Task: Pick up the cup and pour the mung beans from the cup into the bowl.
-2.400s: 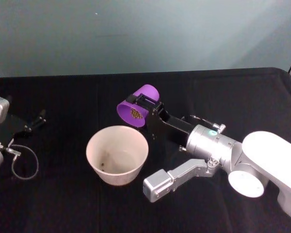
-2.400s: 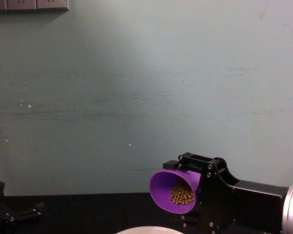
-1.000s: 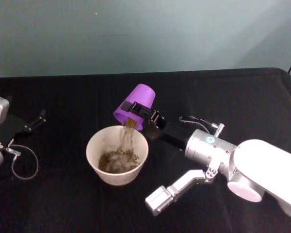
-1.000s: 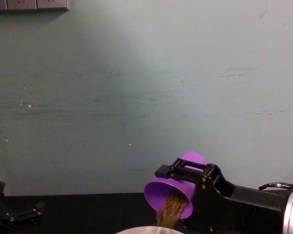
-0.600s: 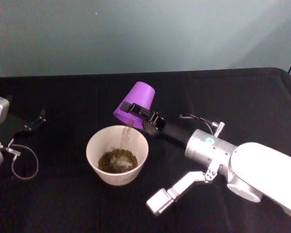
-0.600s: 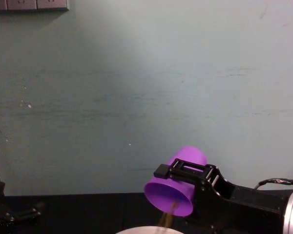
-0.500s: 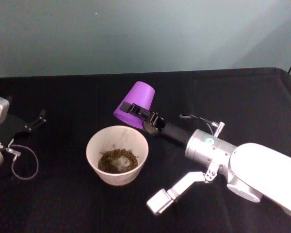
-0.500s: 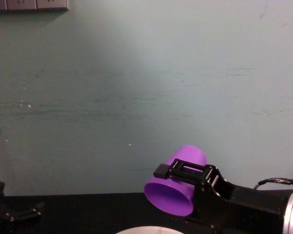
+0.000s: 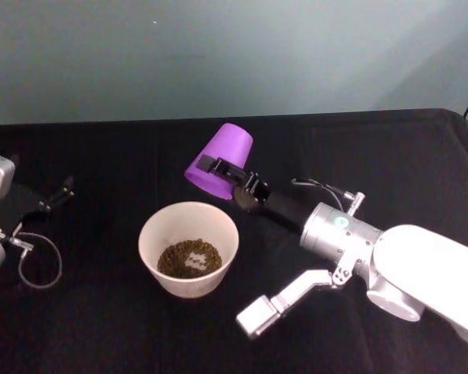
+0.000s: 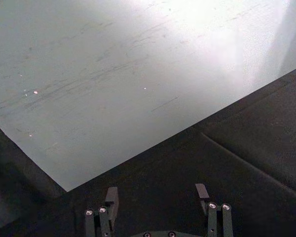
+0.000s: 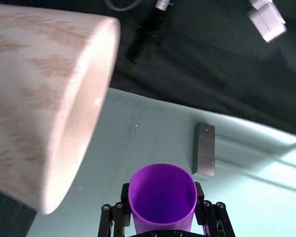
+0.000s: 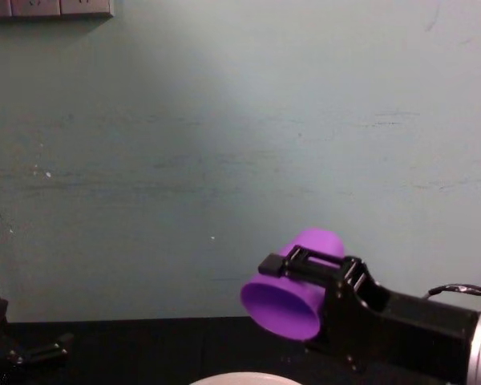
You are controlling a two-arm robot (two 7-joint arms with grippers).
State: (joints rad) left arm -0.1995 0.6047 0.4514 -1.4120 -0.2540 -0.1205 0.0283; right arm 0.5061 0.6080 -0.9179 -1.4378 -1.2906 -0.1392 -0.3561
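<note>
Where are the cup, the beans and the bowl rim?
cup [image 9: 222, 158], head view, on its purple side wall.
mung beans [image 9: 189, 258], head view, middle of the heap inside the bowl.
bowl [image 9: 150, 226], head view, on its pale left rim.

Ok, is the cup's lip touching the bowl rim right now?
Apart. In the head view the cup, tipped mouth-down in the right hand, sits beyond the bowl with black cloth showing between its lip and the rim.

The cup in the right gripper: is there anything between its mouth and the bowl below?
Nothing visible. The cup, held tipped in the right gripper, has open air between it and the bowl, where the mung beans lie.
</note>
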